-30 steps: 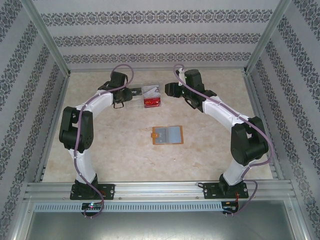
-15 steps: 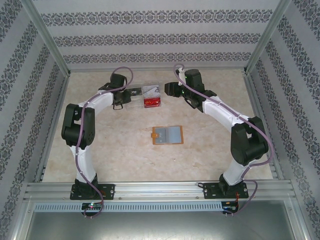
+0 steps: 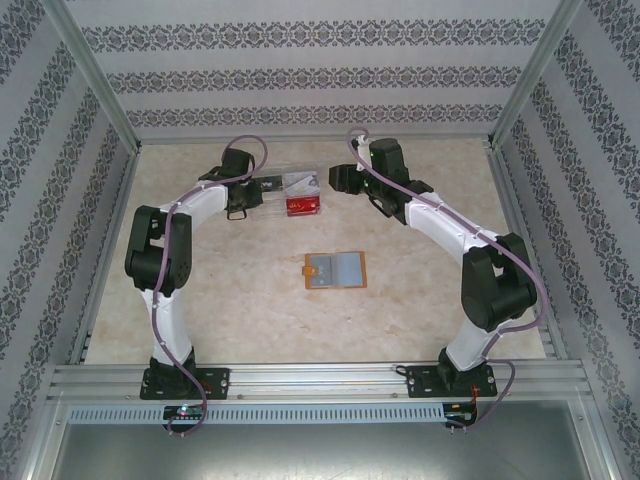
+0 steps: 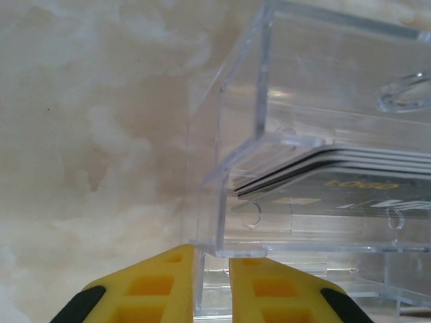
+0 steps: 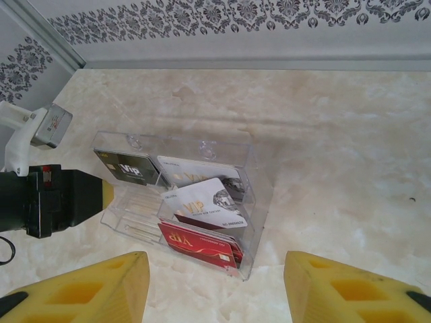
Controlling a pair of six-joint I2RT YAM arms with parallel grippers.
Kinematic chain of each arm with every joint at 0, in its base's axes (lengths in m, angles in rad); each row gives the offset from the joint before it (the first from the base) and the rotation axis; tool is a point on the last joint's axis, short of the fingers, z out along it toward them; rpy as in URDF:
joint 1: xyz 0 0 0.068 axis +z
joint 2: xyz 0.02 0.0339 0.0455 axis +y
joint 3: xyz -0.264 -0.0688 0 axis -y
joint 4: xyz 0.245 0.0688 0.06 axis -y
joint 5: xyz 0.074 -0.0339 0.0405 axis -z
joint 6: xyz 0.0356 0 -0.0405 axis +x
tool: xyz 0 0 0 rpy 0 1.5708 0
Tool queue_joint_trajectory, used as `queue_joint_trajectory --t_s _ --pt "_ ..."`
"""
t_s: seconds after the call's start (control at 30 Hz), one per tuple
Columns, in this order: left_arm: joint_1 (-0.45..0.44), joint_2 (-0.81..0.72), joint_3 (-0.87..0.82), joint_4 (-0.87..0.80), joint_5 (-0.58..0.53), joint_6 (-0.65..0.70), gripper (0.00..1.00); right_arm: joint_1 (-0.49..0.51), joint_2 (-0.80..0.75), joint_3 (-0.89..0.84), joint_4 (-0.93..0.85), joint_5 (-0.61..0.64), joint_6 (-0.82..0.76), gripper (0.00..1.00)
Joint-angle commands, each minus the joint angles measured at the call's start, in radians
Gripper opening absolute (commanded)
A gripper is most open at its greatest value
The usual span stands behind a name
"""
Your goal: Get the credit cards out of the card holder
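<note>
Top external view: the card holder [image 3: 335,270] lies open at mid-bench [image 3: 230,300], well apart from both arms. The left gripper [image 4: 212,256] sets its fingers narrow, pinching a corner wall of the clear tray [image 5: 250,168] that carries the cards [image 5: 202,205]. The right gripper [image 5: 215,264] hangs wide above them. Probably best: steady the tray and descend squarely on one card edge. Marbled beige bench, patterned walls [image 3: 320,70].

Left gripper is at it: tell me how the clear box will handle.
The clear box looks rigid, thin plastic, probably light, so it may slide on the smooth table. Its glossy wall could slip in the left gripper. Loose cards may shift.
</note>
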Motion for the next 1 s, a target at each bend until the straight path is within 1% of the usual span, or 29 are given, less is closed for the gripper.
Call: queue_joint_trajectory --t_s 0.0,0.3,0.6,0.8,0.97 --pt "0.015 0.031 -0.011 -0.027 0.003 0.030 0.17 0.007 -0.008 -0.007 0.019 -0.022 0.018 0.56" --pt "0.015 -0.063 -0.119 -0.016 0.018 0.027 0.17 0.018 -0.015 -0.007 0.018 -0.022 0.013 0.56" --pt "0.014 -0.213 -0.300 -0.004 0.029 0.011 0.18 0.048 -0.006 0.003 0.010 -0.036 -0.008 0.56" --pt "0.014 -0.334 -0.431 0.006 0.024 -0.001 0.19 0.084 0.008 0.016 -0.023 -0.067 -0.091 0.56" --pt "0.014 -0.361 -0.485 0.028 0.029 0.003 0.19 0.127 0.017 0.034 -0.068 -0.072 -0.156 0.56"
